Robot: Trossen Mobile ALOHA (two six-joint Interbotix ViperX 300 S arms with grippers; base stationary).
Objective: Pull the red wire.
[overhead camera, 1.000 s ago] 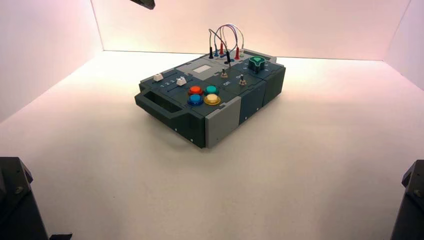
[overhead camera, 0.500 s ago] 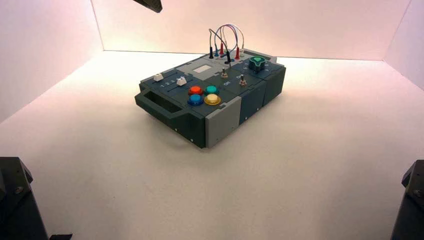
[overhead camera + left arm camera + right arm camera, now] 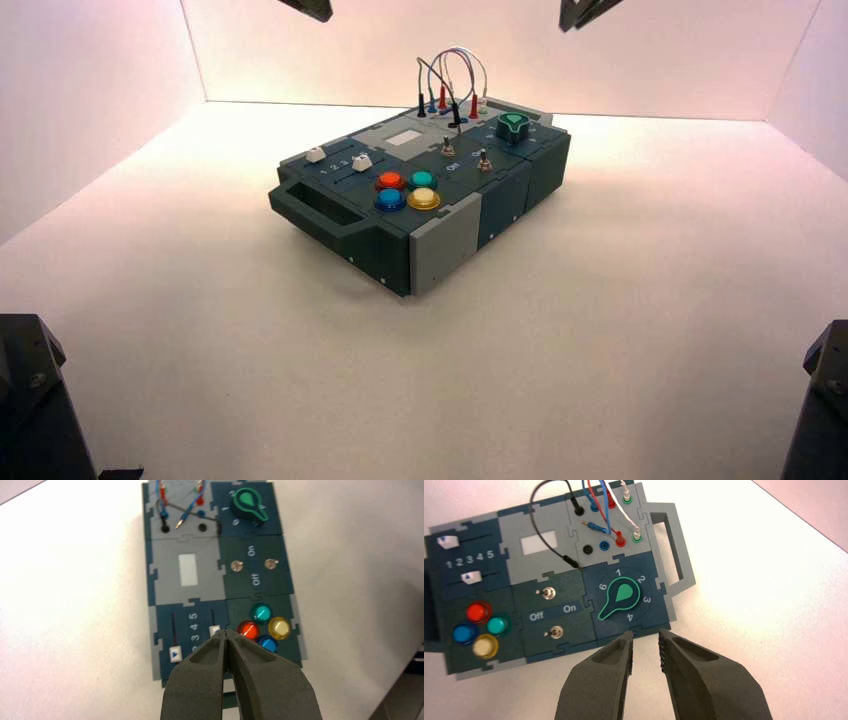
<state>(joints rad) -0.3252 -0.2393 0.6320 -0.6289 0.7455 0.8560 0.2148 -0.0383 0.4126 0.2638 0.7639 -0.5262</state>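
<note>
Gripper of the right arm [image 3: 646, 634] newly in sight at the high view's top edge, right of the box [image 3: 440, 180], spread and holding nothing. Left gripper [image 3: 225, 632] slightly farther in, pressed together, top left. Red wire [image 3: 596, 501] arched, both plugs seated in the far grey panel [image 3: 569, 527]. Pull not yet begun; right arm probably readying for it.

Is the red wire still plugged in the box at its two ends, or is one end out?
Plugged in at both ends: the red wire runs between two red plugs, each standing upright in the grey panel.
</note>
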